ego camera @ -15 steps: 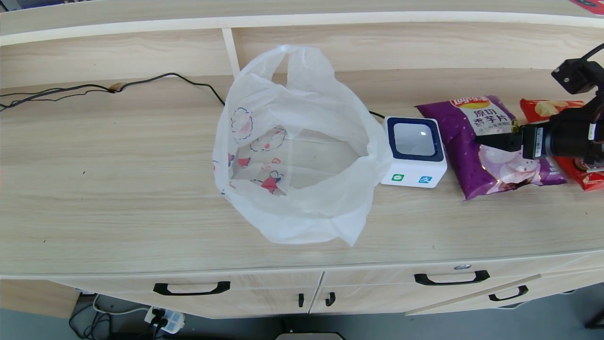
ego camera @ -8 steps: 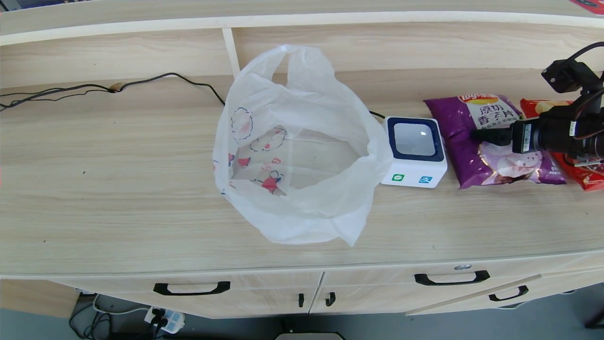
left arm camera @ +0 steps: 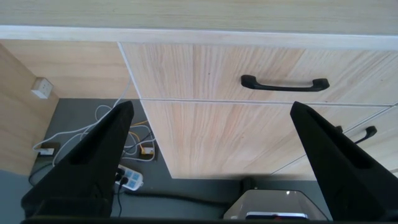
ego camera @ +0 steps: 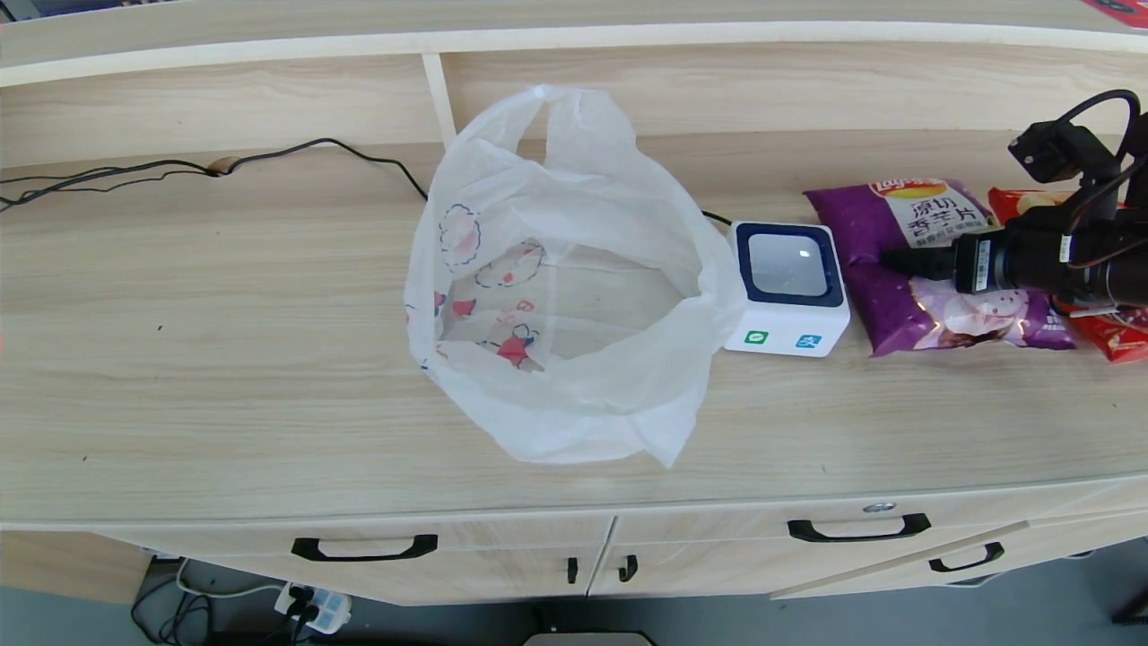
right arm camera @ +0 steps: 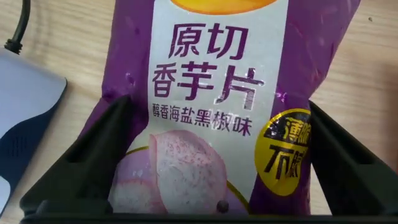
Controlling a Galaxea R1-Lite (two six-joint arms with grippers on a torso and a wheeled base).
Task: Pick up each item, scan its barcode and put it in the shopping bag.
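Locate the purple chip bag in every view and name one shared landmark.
Head view: purple chip bag on the counter, right of the scanner.
Left wrist view: camera faces drawer fronts under the counter.
Right wrist view: purple chip bag at centre, scanner corner beside it.
Shared landmark: the scanner.

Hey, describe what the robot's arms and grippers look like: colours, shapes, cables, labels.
The right arm is black, with a rounded wrist section bearing a white printed label. A small black boxy camera sits on a bracket above it, with a looping black cable. The right gripper and left gripper have matte black, wedge-shaped fingers tapering to points.
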